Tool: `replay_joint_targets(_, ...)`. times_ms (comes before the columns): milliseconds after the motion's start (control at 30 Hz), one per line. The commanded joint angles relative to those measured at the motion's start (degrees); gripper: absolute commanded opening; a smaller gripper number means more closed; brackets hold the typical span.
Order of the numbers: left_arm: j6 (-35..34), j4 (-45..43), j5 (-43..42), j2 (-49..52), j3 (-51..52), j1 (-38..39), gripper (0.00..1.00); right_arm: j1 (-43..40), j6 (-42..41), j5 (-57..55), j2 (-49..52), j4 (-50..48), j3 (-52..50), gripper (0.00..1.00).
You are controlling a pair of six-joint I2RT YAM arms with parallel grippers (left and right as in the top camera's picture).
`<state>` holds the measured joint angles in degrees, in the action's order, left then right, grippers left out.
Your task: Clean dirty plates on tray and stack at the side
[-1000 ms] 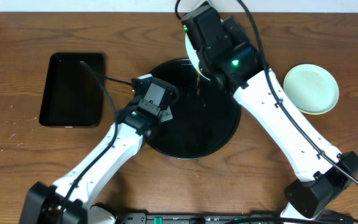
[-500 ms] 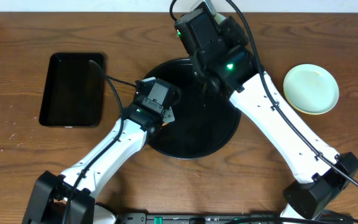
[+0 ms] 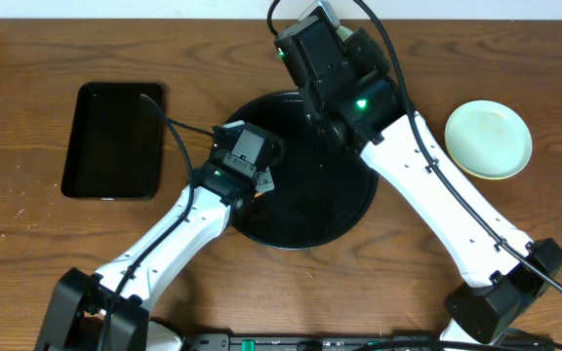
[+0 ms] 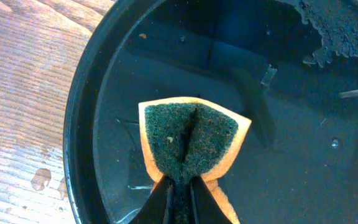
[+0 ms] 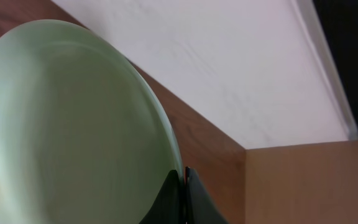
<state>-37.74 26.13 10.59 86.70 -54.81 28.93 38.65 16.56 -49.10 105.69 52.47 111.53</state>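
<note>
Showing two plates: one pale green plate (image 5: 73, 124) pinched at its rim by the closed right hand (image 5: 184, 180) near the back wall, and one second plate (image 3: 488, 139) lying on the worktop (image 3: 27, 234) right of the single round tray (image 3: 349, 210). Left hand (image 4: 179, 186) clamped on one sponge (image 4: 191, 140) over that tray; one rectangular tray (image 3: 113, 139) at left.

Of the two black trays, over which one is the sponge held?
The large round tray: the left gripper holds the green sponge over it. The rectangular tray lies apart, no arm above it.
</note>
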Motion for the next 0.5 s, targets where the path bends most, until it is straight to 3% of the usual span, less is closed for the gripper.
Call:
replay_joint_targets(0, -0.7, -0.1, -0.2, 0.0, -0.2, -0.2, 0.08, -2.4, -3.1, 1.6, 0.1, 0.5, 0.0, 0.01)
replay_joint_targets(233, -0.7, -0.1, -0.1, 0.0, -0.2, -0.2, 0.08, -3.9, -5.9, -0.7, 0.1, 3.1, 0.0, 0.01)
replay_joint_targets(300, -0.7, 0.0, -0.1, 0.0, -0.2, -0.2, 0.08, -4.4, -7.6, 4.7, 0.1, 3.9, 0.0, 0.01)
replay_joint_targets(400, -0.7, -0.1, -0.1, 0.0, -0.2, -0.2, 0.08, -4.7, -2.9, 12.3, 0.1, 6.8, 0.0, 0.01)
replay_joint_targets(467, -0.7, -0.1, -0.1, 0.0, -0.2, -0.2, 0.08, -4.9, -8.9, 9.0, 0.1, 6.6, 0.0, 0.01)
